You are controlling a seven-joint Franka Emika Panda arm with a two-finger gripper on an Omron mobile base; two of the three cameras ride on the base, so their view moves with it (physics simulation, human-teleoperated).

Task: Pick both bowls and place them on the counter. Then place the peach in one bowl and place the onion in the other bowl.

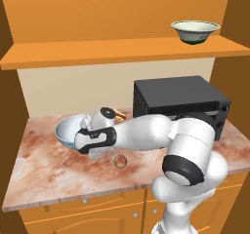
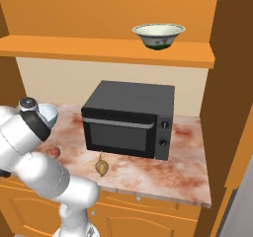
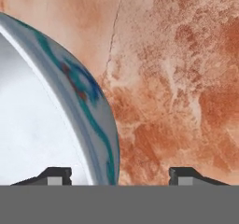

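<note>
The white bowl with the blue pattern (image 1: 68,129) (image 2: 48,112) stands upright on the marbled counter (image 1: 49,165) at the left. My gripper (image 3: 122,175) is open just above it, and the bowl's rim (image 3: 100,125) passes between the two wide-set tips without touching either. The cream bowl with the green foot (image 1: 195,31) (image 2: 158,35) rests on the orange shelf, upper right. The peach (image 1: 119,161) (image 2: 54,152) lies on the counter just right of my hand. The onion (image 2: 102,168) sits in front of the microwave.
A black microwave (image 1: 180,104) (image 2: 129,120) takes up the counter's right half. A small hot dog (image 1: 118,115) lies behind my wrist near the wall. My arm stretches low across the counter's middle. The counter's front edge is close below the peach.
</note>
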